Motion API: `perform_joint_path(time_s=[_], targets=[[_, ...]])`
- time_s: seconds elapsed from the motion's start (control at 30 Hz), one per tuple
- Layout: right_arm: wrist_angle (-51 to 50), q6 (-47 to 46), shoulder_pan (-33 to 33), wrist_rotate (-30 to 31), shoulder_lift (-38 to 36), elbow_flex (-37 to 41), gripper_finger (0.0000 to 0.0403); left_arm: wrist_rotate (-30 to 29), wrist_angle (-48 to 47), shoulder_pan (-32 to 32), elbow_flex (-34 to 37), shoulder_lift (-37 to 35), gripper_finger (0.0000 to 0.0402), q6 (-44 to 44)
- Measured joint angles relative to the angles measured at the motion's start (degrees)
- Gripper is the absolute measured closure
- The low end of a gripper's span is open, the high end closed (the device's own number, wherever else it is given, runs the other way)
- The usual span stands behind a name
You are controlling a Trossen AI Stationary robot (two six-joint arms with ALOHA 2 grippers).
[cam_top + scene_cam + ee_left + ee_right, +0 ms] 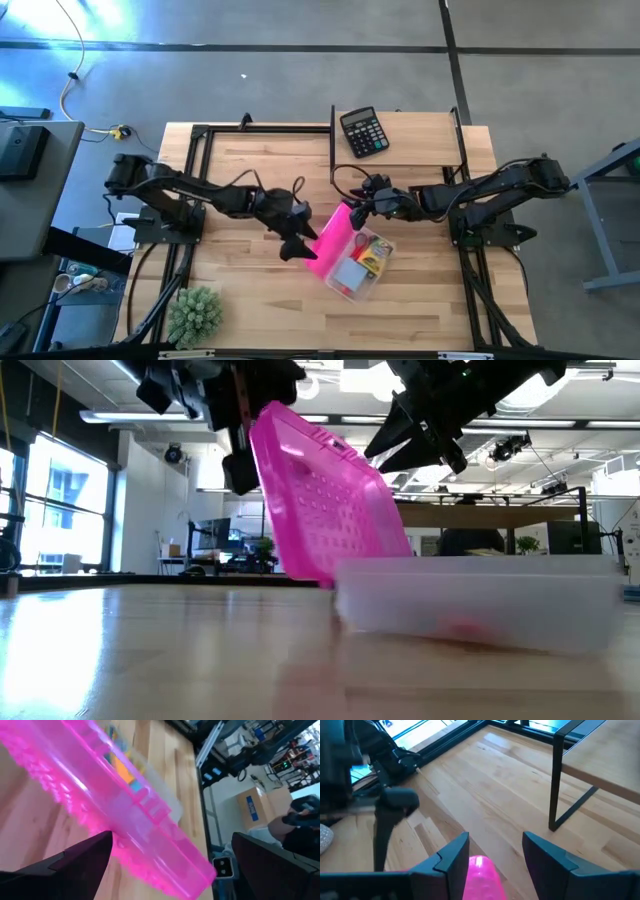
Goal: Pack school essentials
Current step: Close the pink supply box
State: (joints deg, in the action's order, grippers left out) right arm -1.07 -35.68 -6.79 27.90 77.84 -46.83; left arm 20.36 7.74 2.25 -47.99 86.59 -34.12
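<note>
The left pincer (297,243) gapes wide beside the raised pink lid (331,240). The right pincer (360,211), only part open, straddles the lid's top edge. Below it, the clear case (358,266) holds the school essentials (372,251).

No readable text; cardboard box (253,806) label and calculator (363,131) keys too blurred.

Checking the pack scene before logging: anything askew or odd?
The pink lid of the clear plastic case stands tilted half-open, with the left gripper and right gripper on either side. The black calculator lies outside the case. Nothing spilled.
</note>
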Motion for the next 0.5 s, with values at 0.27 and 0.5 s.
perform_joint_path(time_s=[0.27,0.5], targets=[[0.44,0.14,0.00,-2.01,0.00,0.00,0.0228,-0.03,3.98,-1.65,-0.78,4.17,0.0002,-2.15],[-3.38,-3.59,0.00,-11.85,-0.73,0.00,0.0229,-0.02,3.74,-3.18,-3.41,4.08,0.0002,-1.13]])
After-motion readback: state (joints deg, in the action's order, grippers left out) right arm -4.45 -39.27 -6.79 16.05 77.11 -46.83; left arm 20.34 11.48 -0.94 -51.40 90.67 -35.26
